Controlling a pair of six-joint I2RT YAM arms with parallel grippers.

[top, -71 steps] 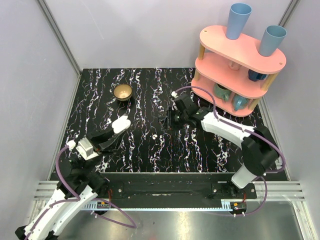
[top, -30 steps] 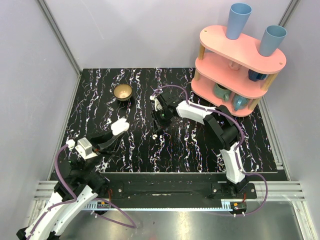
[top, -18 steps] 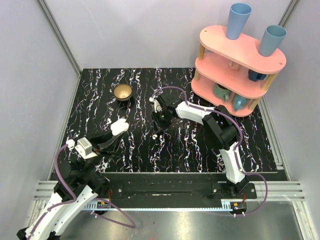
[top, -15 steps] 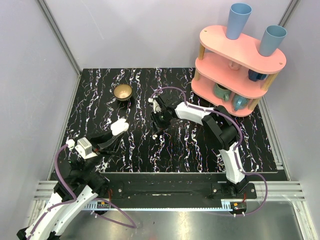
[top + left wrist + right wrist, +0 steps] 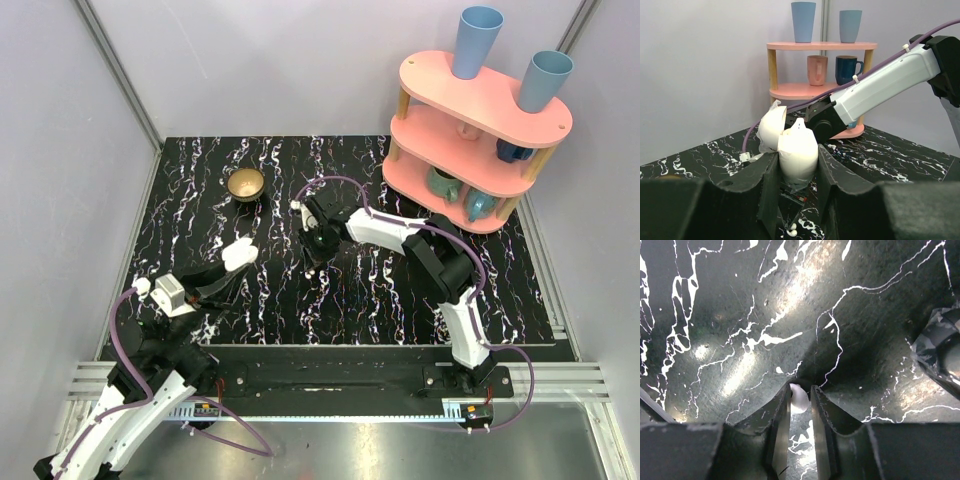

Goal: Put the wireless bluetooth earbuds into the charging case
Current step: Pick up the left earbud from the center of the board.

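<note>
While the left gripper (image 5: 233, 260) holds the charging case (image 5: 799, 150) pinched between both fingers at the near left of the black marbled table (image 5: 200, 200), the case's hinged lid (image 5: 771, 131) stands open, swung to the left in the left wrist view. There is one case and one lid, and the rounded body is gripped at its sides and held up off the tabletop. Beyond it, toward the back, sits a single brass bowl (image 5: 245, 184), apart from both arms.

At the table's middle the right gripper (image 5: 800, 389) points down at the surface, its jaws drawn in to a narrow slot. One earbud (image 5: 799, 399), white and glossy, sits in that slot right at the fingertips, with a finger close against each side (so close that contact seems made on both). It lies low at the table surface, well apart from the case. The left wrist camera picks up two tiny white pieces touching each other on the table below the case, seemingly the earbuds (image 5: 790, 230), though they are too small to make out in detail. A dark crinkled object (image 5: 940, 350) is cut off by the right edge of the right wrist view, and what it is cannot be told.

At far right stands one pink three-tier shelf (image 5: 480, 95) — two blue cups (image 5: 479, 40) on top, a pink mug (image 5: 817, 70) and a dark blue mug (image 5: 846, 69) on the middle tier, and two teal mugs (image 5: 445, 183) on the lowest.
</note>
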